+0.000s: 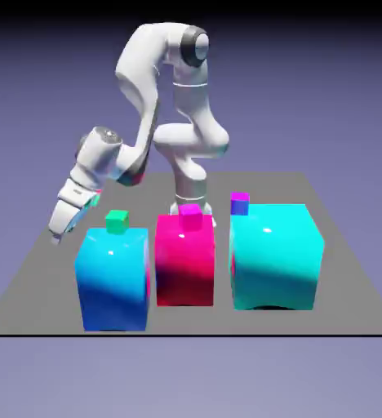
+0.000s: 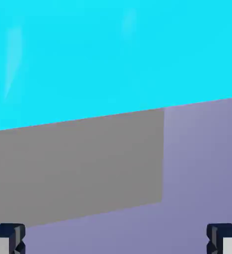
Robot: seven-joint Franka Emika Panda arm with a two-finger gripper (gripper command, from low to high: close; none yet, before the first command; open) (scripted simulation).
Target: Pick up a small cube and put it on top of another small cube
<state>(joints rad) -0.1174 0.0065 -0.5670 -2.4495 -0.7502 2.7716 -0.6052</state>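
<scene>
The claw (image 1: 58, 235) is held wide open with nothing between its tips, low at the exterior view's left, just beside the big blue block (image 1: 113, 282). A tiny green cube (image 1: 117, 220) is seen on that block, a tiny magenta cube (image 1: 191, 216) on the magenta block (image 1: 184, 269). The tiny yellow cube cannot be found in either view, so its place cannot be told.

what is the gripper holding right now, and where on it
Nothing. The gripper is open, and the hand view shows only the table and a big cyan block ahead, nothing between its fingertips.
</scene>
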